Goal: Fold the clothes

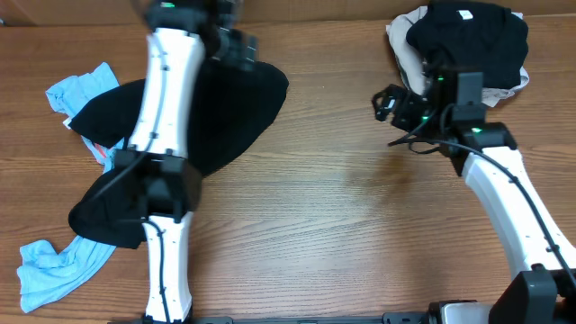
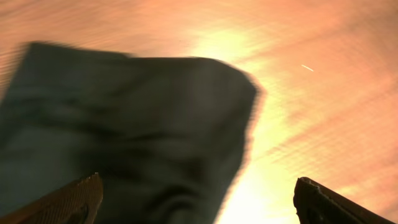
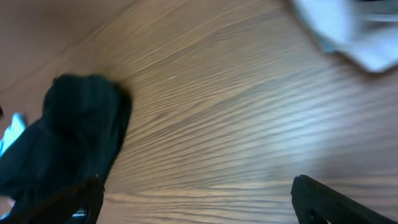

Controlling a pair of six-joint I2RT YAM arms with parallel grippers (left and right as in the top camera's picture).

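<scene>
Wood table (image 1: 342, 225) fills the view. Black T-shirt (image 1: 243, 99) lies spread & rumpled on the L half, unfolded, running from upper centre down to btm L. Light blue T-shirt (image 1: 85, 85) is partly under it, w/ blue showing at its upper L edge & again at btm L; can't tell if that's one garment or two. Far R corner: black top (image 1: 468, 36) piled on a pale beige one (image 1: 400, 40), well apart from the spread shirt. L arm (image 1: 162, 108) stretches across the black T-shirt; R arm (image 1: 504, 180) reaches toward the pile. L pincer (image 2: 199, 205): jaws wide, nothing gripped, black cloth below it, view blurred. R pincer (image 3: 199, 202): jaws wide too, empty, over bare wood near the pile.
</scene>
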